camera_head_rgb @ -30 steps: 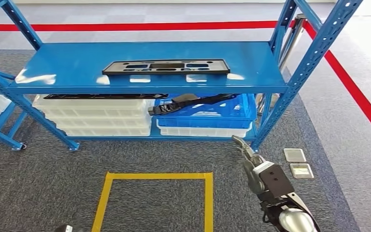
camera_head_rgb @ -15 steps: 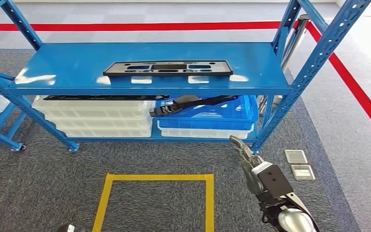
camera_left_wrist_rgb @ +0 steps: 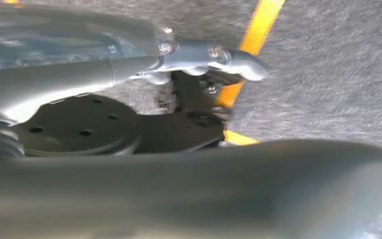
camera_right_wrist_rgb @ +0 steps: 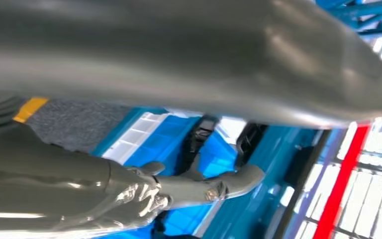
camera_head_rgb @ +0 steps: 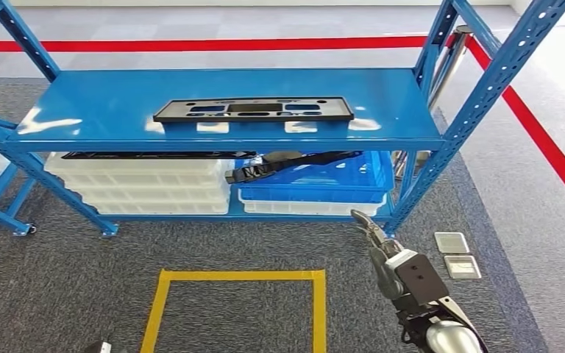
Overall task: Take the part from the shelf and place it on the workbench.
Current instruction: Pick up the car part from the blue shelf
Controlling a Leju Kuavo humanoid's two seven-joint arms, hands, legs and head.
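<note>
A flat black part (camera_head_rgb: 254, 109) with several cut-outs lies on the top board of the blue shelf (camera_head_rgb: 103, 103), near its front edge. My right hand (camera_head_rgb: 382, 254) is raised at the lower right, below and in front of the shelf. Its fingers are stretched towards the shelf's right front post and hold nothing. The right wrist view shows that hand (camera_right_wrist_rgb: 179, 189) empty, with the blue bin beyond it. My left hand (camera_left_wrist_rgb: 129, 69) hangs low over the carpet by the yellow tape, holding nothing.
On the lower board, stacked white bins (camera_head_rgb: 147, 187) carry a flat black part (camera_head_rgb: 147, 155), and a blue bin (camera_head_rgb: 338, 180) carries a long black part (camera_head_rgb: 287, 163). A yellow tape square (camera_head_rgb: 235, 275) marks the carpet. Two floor boxes (camera_head_rgb: 456, 254) lie right of my hand.
The whole picture has shifted a little, so the camera moved; the shelf now sits slightly lower in view. My right hand keeps its raised pose with nothing in it.
</note>
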